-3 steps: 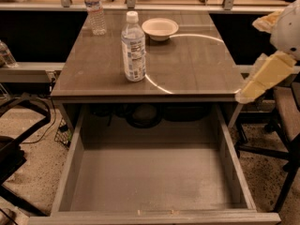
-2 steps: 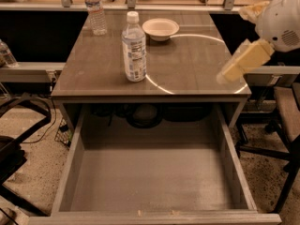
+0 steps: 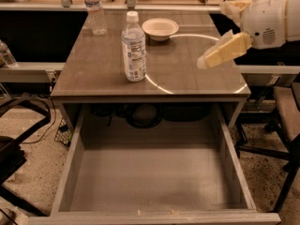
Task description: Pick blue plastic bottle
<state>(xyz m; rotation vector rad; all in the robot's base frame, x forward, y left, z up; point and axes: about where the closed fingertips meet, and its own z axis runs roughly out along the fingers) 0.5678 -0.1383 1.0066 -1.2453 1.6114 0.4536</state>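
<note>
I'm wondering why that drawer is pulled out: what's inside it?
The drawer floor shows nothing in it; its back part, under the table top, is hidden. The end effector hovers above the table's right side, apart from the blue plastic bottle.

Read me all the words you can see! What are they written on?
No words can be read anywhere.
On the blue plastic bottle: the label has print, but it is too blurred to read.
On the slim bottle at the back of the table: a small label, too small to read.
On the claw, hovering over the table's right side: no writing shows.
On the bowl: no writing shows.
</note>
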